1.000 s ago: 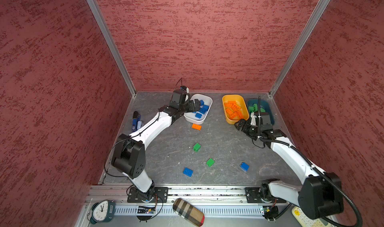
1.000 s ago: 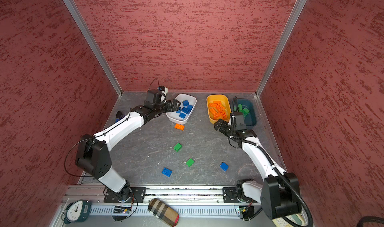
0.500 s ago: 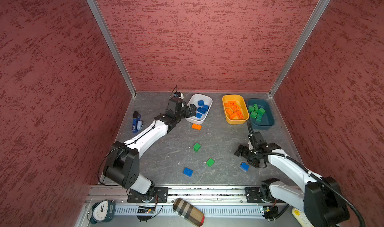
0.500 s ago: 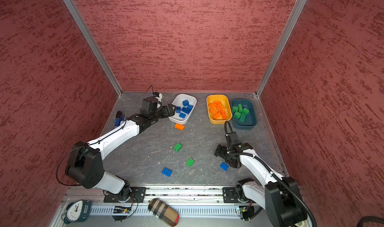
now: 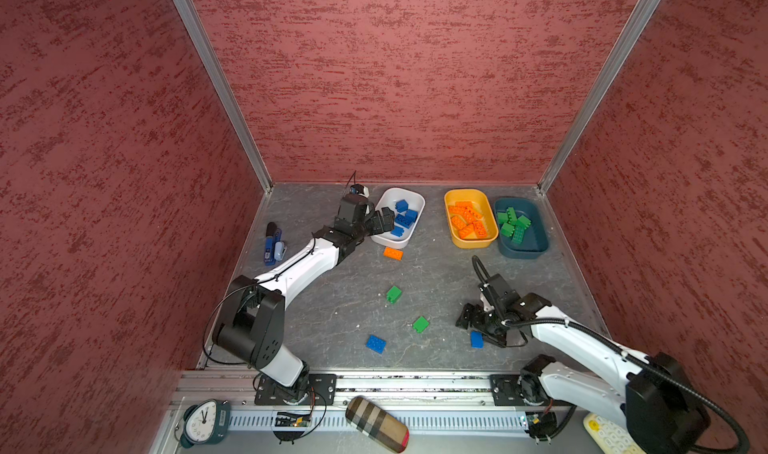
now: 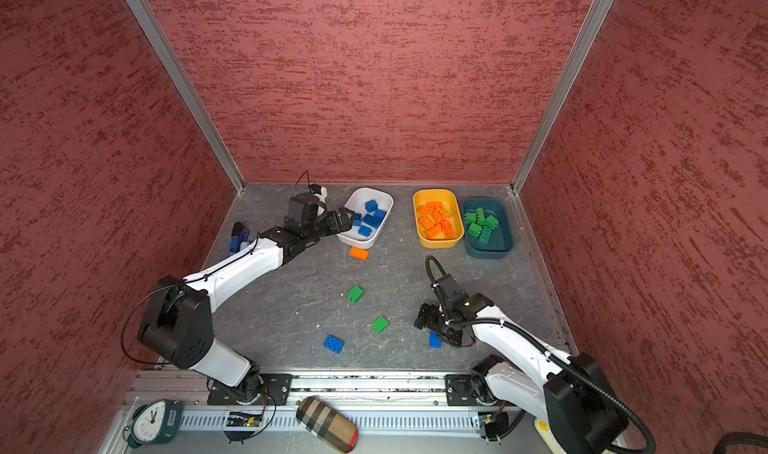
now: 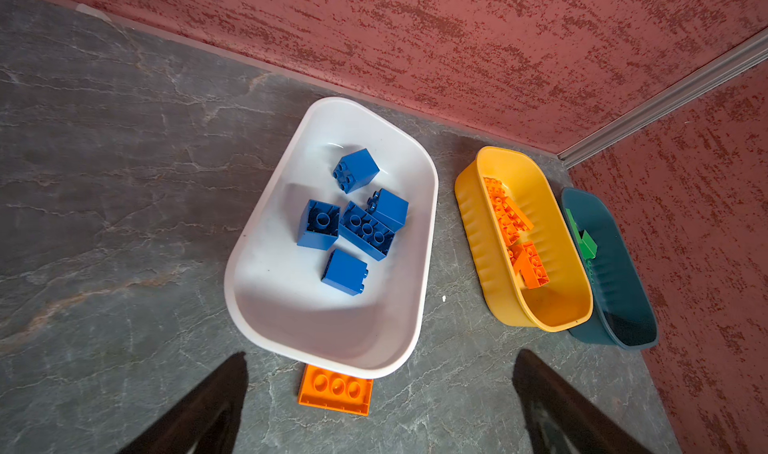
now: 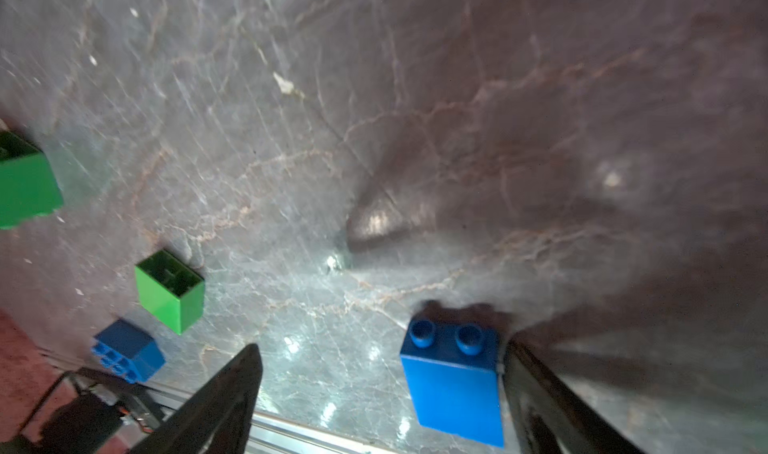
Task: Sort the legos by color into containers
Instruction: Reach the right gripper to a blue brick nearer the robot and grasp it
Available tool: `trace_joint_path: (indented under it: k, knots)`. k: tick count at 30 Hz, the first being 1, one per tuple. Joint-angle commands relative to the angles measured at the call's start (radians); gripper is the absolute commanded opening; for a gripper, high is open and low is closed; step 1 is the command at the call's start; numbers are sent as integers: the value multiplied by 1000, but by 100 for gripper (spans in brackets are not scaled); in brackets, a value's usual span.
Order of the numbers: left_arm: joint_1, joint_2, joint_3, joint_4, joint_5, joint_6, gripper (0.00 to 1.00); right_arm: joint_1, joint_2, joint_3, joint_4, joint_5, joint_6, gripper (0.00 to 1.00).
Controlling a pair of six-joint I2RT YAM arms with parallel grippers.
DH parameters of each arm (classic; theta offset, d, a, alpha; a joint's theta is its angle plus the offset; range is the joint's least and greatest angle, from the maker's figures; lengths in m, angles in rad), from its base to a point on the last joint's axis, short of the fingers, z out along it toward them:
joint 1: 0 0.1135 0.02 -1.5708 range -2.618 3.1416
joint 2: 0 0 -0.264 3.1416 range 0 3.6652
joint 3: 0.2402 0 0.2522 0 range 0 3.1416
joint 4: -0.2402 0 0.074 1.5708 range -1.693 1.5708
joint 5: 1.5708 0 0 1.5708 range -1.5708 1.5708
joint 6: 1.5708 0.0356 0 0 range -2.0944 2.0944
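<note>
Your right gripper [image 8: 380, 348] straddles a blue brick [image 8: 453, 385] near the table's front edge. Its jaws are apart, one finger against the brick's side and the other clear of it, so nothing is gripped yet. It looks set low for a side pinch.

Your left gripper [image 7: 380, 356] hangs wide and empty over the white tub [image 5: 384, 194] of blues by the far edge, likely poised for the orange brick [image 5: 392, 253] just beside it.

The yellow tub [image 5: 473, 242] holds oranges and the teal tub [image 5: 536, 240] holds greens. Two green bricks [image 5: 393, 294] lie loose mid-table and a second blue brick [image 5: 375, 344] near the front edge.
</note>
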Motion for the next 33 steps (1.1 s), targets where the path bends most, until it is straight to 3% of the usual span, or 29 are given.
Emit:
trace_joint_path:
  k: [1,3,6,17,27,33]
  knots:
    - [5,17,23,15,12,-12,99,81,31,60,-77,153,80,75]
    - [5,16,23,13,10,-13,100,125,69,88,-111,205,84,64]
    - [7,10,16,10,2,-9,99,183,136,119,-139,240,81,56]
    - [17,-1,-4,-8,-20,-10,100,325,268,127,-132,254,145,48]
    - [32,-45,-13,-52,-74,-24,99,315,346,303,-2,372,-63,20]
    - [51,-110,-57,-91,-143,-45,99,189,427,503,193,366,-313,13]
